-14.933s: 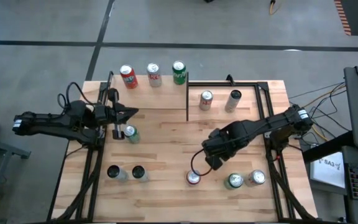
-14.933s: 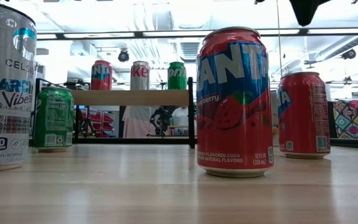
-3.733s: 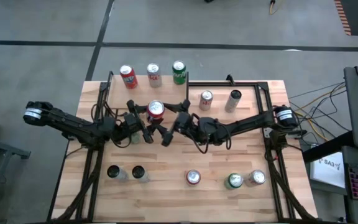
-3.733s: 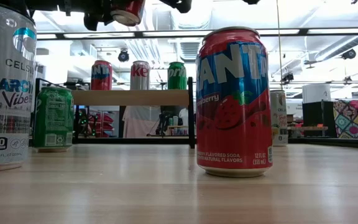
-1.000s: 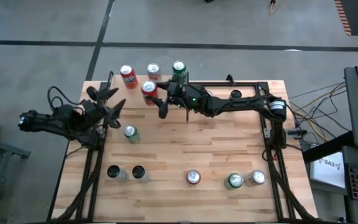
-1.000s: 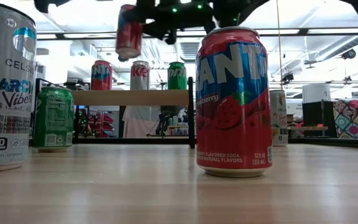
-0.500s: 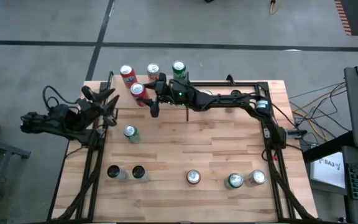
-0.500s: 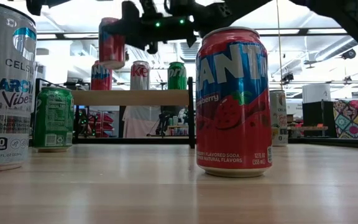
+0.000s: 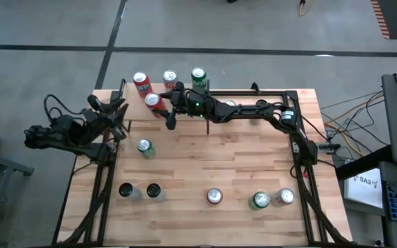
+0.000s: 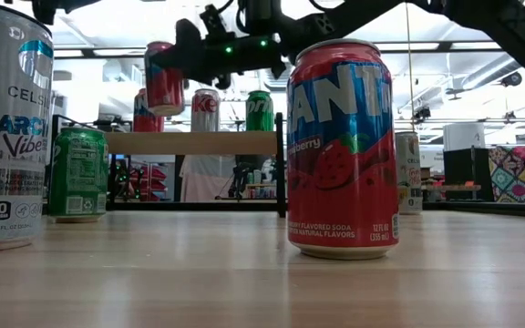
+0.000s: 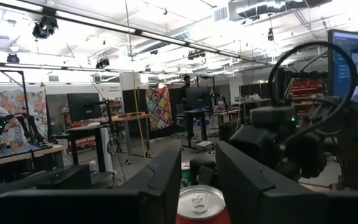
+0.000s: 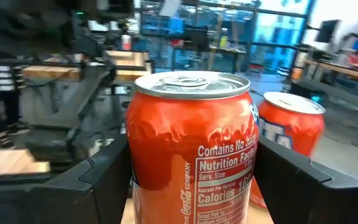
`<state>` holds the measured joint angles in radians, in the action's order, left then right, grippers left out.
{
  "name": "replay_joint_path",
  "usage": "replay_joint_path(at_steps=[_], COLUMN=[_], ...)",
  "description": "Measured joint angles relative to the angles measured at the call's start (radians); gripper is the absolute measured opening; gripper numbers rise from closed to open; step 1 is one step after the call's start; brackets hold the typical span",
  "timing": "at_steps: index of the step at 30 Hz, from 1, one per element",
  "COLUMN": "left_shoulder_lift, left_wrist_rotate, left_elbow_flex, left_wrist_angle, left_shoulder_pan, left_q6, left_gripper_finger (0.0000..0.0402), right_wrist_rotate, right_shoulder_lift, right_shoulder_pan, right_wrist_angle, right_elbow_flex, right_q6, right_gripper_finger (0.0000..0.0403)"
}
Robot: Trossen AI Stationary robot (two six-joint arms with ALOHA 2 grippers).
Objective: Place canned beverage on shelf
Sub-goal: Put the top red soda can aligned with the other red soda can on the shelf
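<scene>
Red soda can (image 9: 153,101): upright, held above the shelf (image 9: 158,94), beside three shelved cans.
Right gripper (image 9: 158,103): jaws clamped on the can's sides.
Left gripper (image 9: 116,110): jaw state undeterminable; waits at desk's left edge.
Handling: likely rigid, smooth, dentable; mid-wall grip advisable.

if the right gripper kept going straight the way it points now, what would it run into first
Probably the red can on the shelf: the right gripper, shut on its own red can, points toward it, just beyond. How far apart they stand is unclear.
</scene>
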<state>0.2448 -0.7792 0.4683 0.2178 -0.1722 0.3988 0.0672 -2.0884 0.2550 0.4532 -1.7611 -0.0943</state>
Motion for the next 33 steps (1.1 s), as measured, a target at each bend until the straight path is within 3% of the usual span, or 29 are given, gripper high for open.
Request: replay_joint_path(at_steps=[9,16,23,33], left_shoulder_lift=[-0.018,-0.016,-0.018,-0.018], left_wrist_rotate=[0.0,0.0,0.0,0.0], left_elbow_flex=[0.0,0.0,0.0,0.0], left_wrist_angle=[-0.009,-0.011,-0.01,-0.012], left_shoulder_pan=[0.0,0.0,0.0,0.0], left_q6=[0.0,0.005,0.006,0.008], left_gripper_finger=[0.008,0.008,0.008,0.008], right_wrist_rotate=[-0.095,-0.096,-0.095,-0.122], right_shoulder_lift=[-0.01,-0.01,-0.01,-0.01], right_shoulder_pan=[0.0,-0.007,-0.008,-0.008], right_wrist_angle=[-0.009,0.015,0.178,0.195], right_elbow_flex=[0.001,0.02,0.104,0.147], right_q6=[0.087,0.058,0.076,0.031], right_gripper_finger=[0.0274,0.0274,0.0274,0.0274])
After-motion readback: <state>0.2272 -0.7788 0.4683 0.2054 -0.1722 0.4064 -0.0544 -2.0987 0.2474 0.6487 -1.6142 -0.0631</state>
